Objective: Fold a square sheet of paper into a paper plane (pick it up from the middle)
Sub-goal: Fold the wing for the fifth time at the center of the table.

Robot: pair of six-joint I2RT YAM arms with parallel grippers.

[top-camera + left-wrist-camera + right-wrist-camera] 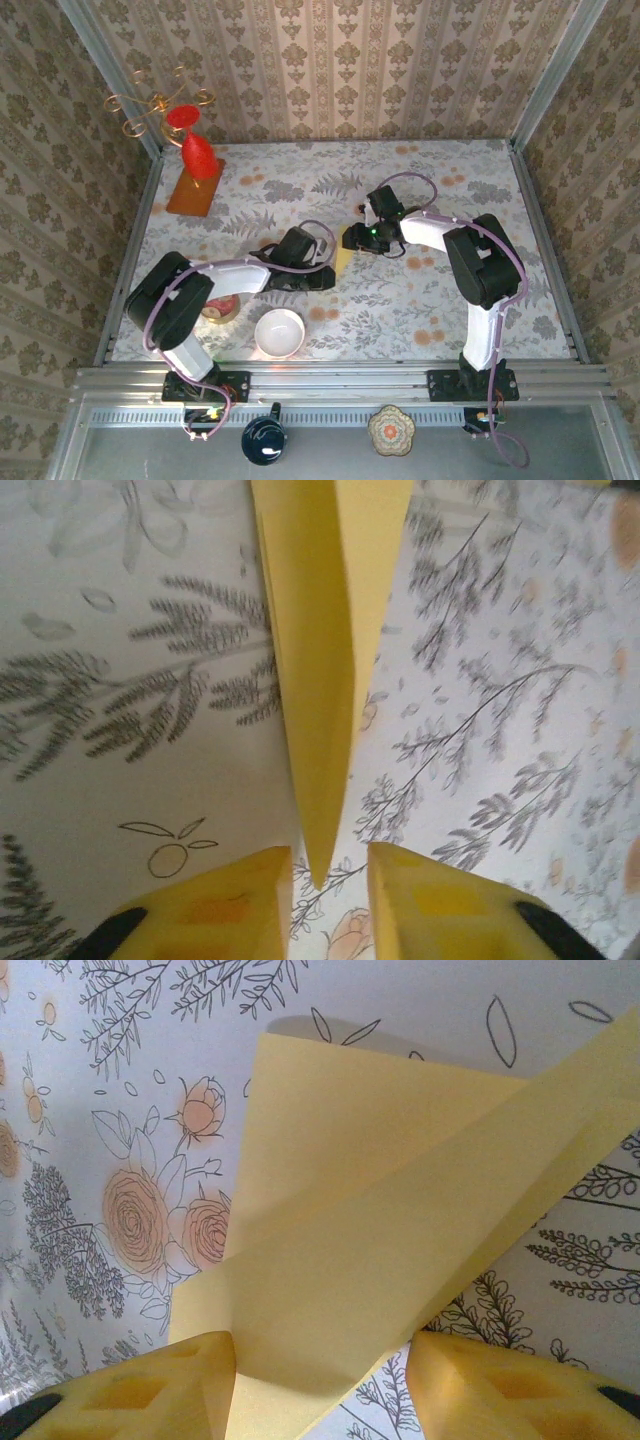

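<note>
Yellow paper plane point(320, 680), thin and layered: liable to spring open or skew along its creases if tugged from both ends, liable to crumple at the narrow tip if nipped off-centre. Reaching inward from either side, both arms bent low over the table point(450, 180). Tip between the parted, empty fingers of the left gripper point(328, 852). Wide end between the spread fingers of the right gripper point(320, 1340); cannot tell whether gripped.

Pale yellow paper plane point(320, 630), floral tablecloth point(300, 165)
</note>
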